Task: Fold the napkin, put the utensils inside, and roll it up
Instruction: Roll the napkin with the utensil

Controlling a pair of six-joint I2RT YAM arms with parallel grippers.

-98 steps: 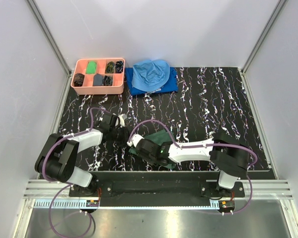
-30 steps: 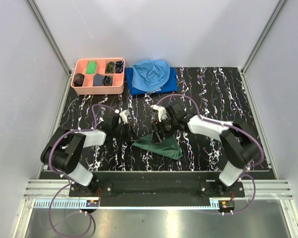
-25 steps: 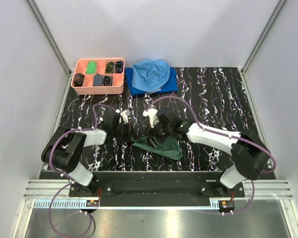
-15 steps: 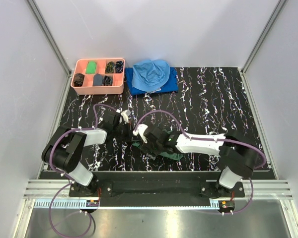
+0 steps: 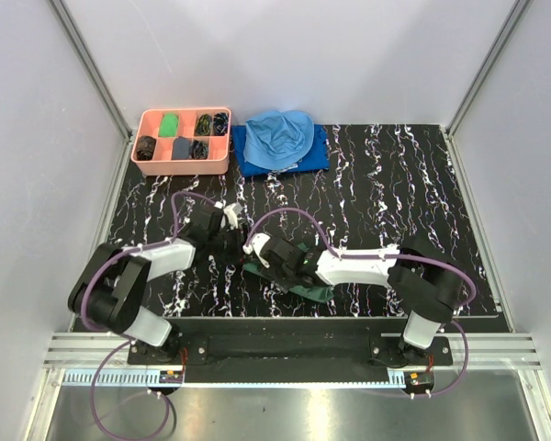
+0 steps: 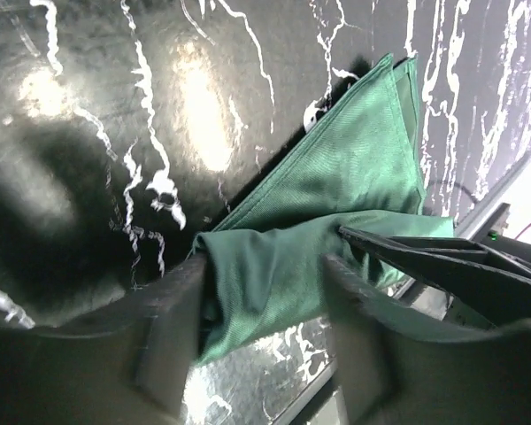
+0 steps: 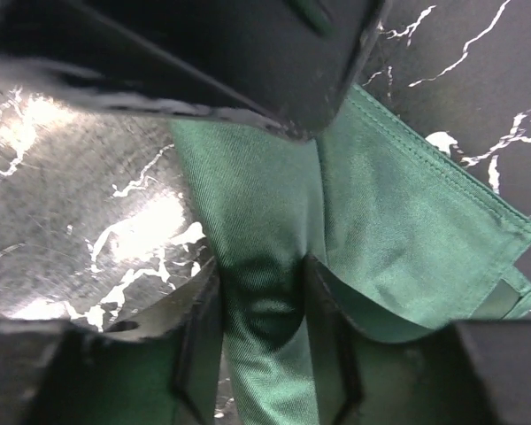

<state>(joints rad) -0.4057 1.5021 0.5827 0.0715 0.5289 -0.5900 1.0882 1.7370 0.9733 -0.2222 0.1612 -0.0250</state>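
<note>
Green napkin (image 5: 305,287) lies front centre of table (image 5: 395,184), bunched ridge running left-right. Left gripper (image 6: 264,279) open at ridge's left end. Right gripper (image 7: 261,279) pinches same ridge just beside it, nose to nose. Flat folded part lies toward right arm. Utensils not visible.

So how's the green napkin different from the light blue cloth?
The napkin is dark green and partly rolled; the light blue cloth is pale and heaped loosely. The napkin is held by the right gripper; the light blue cloth lies untouched at the back. Both are soft fabric.
</note>
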